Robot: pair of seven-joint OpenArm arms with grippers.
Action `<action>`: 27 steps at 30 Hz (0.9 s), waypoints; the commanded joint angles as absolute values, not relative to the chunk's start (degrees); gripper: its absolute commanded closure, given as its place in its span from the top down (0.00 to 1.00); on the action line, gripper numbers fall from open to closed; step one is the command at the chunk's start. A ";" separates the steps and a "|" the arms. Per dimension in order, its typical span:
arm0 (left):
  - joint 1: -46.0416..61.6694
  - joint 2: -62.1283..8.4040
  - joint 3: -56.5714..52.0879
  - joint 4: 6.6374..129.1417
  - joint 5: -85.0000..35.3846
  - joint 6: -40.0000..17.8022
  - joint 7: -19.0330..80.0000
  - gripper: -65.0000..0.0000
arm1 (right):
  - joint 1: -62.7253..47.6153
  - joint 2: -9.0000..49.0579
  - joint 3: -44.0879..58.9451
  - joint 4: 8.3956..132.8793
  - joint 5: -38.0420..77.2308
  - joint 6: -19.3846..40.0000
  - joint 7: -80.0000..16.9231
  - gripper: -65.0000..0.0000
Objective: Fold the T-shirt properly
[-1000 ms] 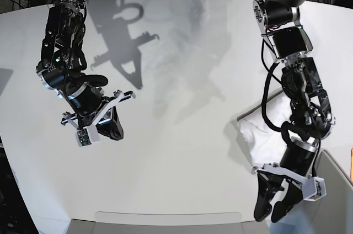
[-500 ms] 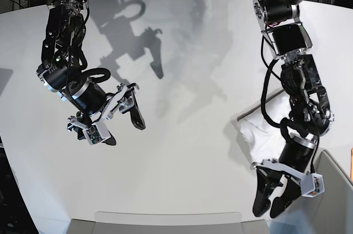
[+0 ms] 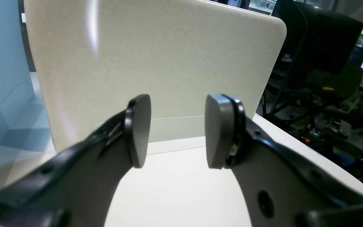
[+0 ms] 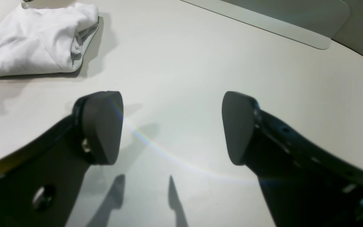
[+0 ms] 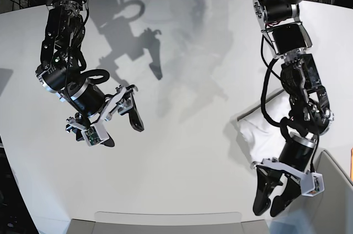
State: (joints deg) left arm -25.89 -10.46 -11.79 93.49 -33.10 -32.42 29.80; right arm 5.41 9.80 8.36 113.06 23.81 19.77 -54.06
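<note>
Here the right gripper (image 4: 172, 127) stands with its jaws spread wide over bare tabletop (image 4: 200, 63), holding nothing. The left gripper (image 3: 175, 130) is parted and empty too, near the table's edge. The T-shirt (image 4: 36, 39) lies folded, close beside the left arm (image 5: 295, 79)

T-shirt (image 4: 36, 41): soft thin white cloth, matt, lightly creased. Table (image 4: 200, 63): smooth pale surface, faint satin sheen. Right pincer (image 4: 172, 127): black matt pads, rubber-like, on dark plastic fingers. Left pincer (image 3: 175, 130): grey matt pads, smooth. Panel (image 3: 156, 60) behind: off-white, finely speckled, slightly shiny.
</note>
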 commanded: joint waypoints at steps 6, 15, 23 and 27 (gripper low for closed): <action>-27.65 -10.86 -12.00 94.55 -34.15 -32.57 28.18 0.41 | 6.55 9.98 8.66 114.07 24.22 20.35 -52.62 0.74; -27.65 -10.86 -12.00 94.64 -34.15 -32.57 28.18 0.40 | 6.11 10.07 8.04 113.98 20.18 21.49 -52.62 0.31; -27.65 -10.86 -12.00 94.73 -34.15 -32.57 28.26 0.00 | 6.20 9.71 8.22 113.98 17.45 21.49 -52.62 0.00; -27.65 -10.86 -12.09 94.64 -34.15 -32.75 28.26 0.00 | 6.11 9.71 8.22 113.98 17.45 21.49 -52.62 0.01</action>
State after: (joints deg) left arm -25.89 -10.46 -11.79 93.49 -33.10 -32.45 29.98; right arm 5.08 9.47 8.01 113.06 17.08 21.04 -54.08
